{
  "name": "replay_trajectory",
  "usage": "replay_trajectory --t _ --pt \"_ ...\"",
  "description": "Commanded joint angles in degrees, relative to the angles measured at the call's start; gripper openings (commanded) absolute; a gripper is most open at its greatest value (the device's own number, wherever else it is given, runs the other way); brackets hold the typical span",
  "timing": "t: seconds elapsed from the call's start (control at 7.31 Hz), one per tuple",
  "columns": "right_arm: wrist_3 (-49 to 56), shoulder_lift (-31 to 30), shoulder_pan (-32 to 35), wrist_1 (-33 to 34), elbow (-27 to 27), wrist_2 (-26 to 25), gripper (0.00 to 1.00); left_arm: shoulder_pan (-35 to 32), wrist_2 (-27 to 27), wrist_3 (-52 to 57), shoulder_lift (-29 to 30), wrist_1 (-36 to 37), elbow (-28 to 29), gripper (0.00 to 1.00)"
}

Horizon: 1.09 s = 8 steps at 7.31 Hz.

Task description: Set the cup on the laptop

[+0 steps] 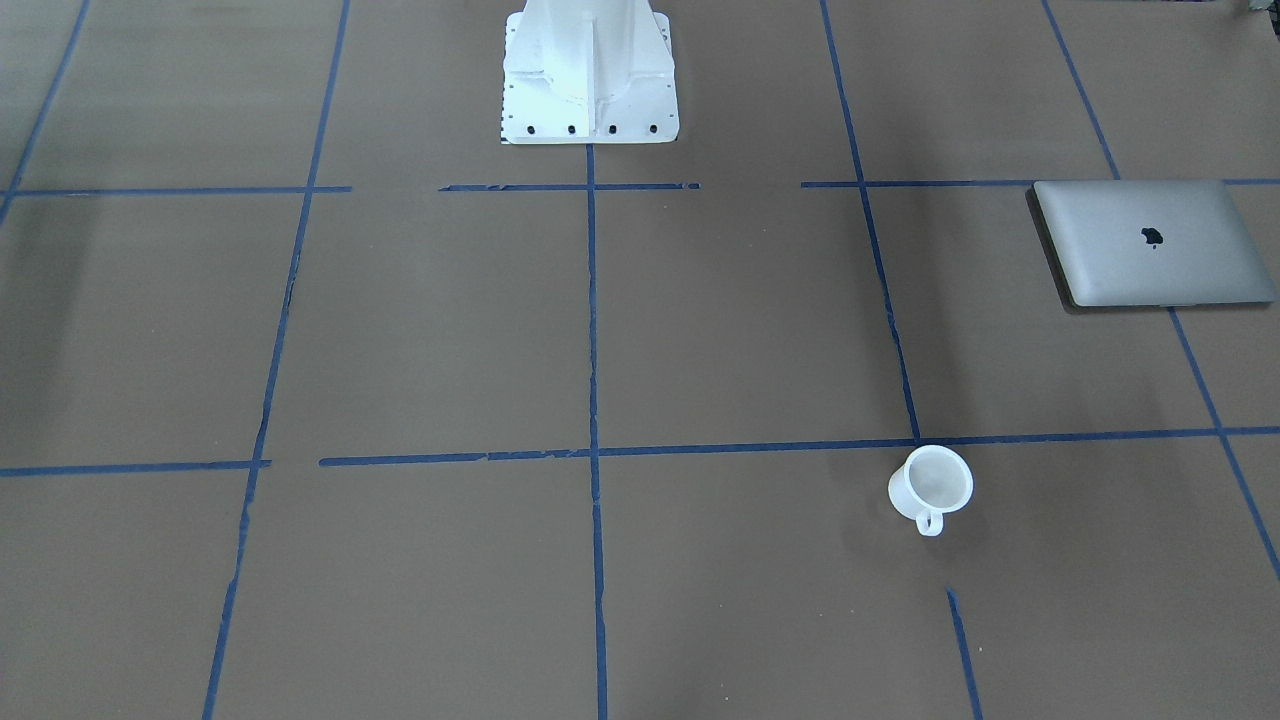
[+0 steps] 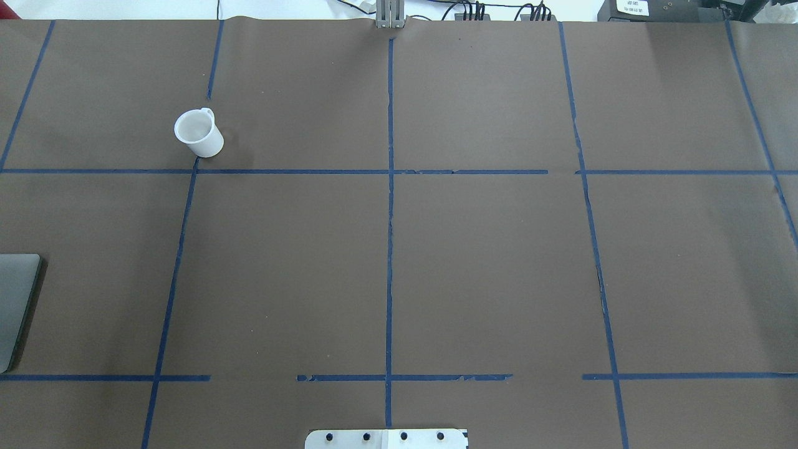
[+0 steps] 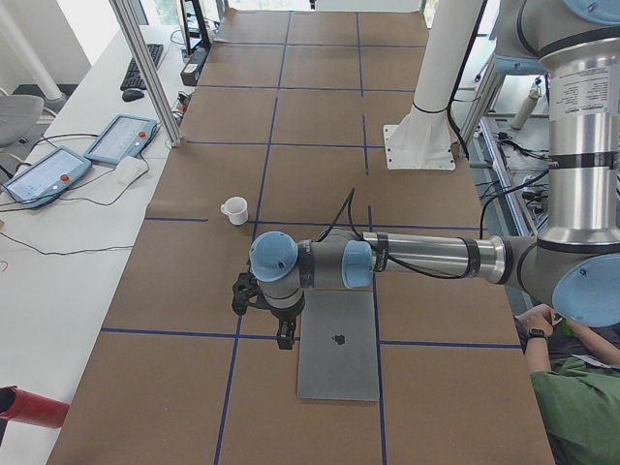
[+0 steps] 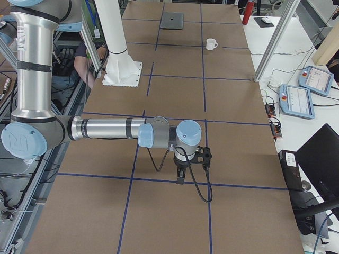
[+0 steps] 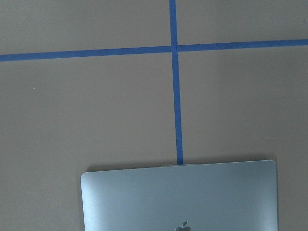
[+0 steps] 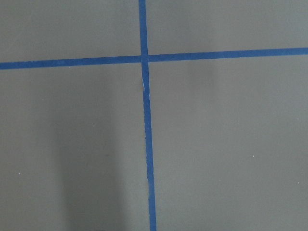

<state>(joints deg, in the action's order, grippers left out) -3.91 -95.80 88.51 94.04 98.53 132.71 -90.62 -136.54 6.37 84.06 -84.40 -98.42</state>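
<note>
The white cup (image 1: 932,485) stands upright on the brown table, handle toward the operators' side; it also shows in the overhead view (image 2: 198,133) and both side views (image 3: 233,208) (image 4: 211,44). The closed silver laptop (image 1: 1150,245) lies flat at the table's left end (image 2: 15,299) (image 3: 337,344) (image 4: 172,20), well apart from the cup. Its far edge fills the bottom of the left wrist view (image 5: 178,197). My left gripper (image 3: 284,334) hangs above the laptop's edge; my right gripper (image 4: 180,177) hangs over bare table. I cannot tell whether either is open or shut.
The white robot pedestal (image 1: 590,70) stands at the table's near-robot edge. Blue tape lines (image 2: 389,249) grid the brown table. Teach pendants (image 3: 121,139) (image 4: 296,100) and metal frame posts (image 3: 145,68) sit on the operators' side. A person (image 3: 572,387) sits beside the robot.
</note>
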Motion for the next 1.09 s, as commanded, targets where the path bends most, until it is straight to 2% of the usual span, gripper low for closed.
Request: replay_trajectory --t 0.0,0.55,0.82,0.96 --pt "0.04 0.00 0.00 0.00 0.00 0.00 1.00 -0.09 -0.13 0.13 -0.03 -0.32 -0.63 1.00" --pt "-0.04 0.00 0.00 0.00 0.00 0.00 1.00 0.44 -0.75 -0.48 6.53 -1.03 -3.44 1.00" --pt "0.05 0.00 0.00 0.00 0.00 0.00 1.00 4.37 -1.80 -2.83 10.58 -1.82 -2.75 1.00" --pt "-0.04 0.00 0.00 0.00 0.00 0.00 1.00 7.96 -0.85 -3.64 16.60 -0.95 -2.05 1.00"
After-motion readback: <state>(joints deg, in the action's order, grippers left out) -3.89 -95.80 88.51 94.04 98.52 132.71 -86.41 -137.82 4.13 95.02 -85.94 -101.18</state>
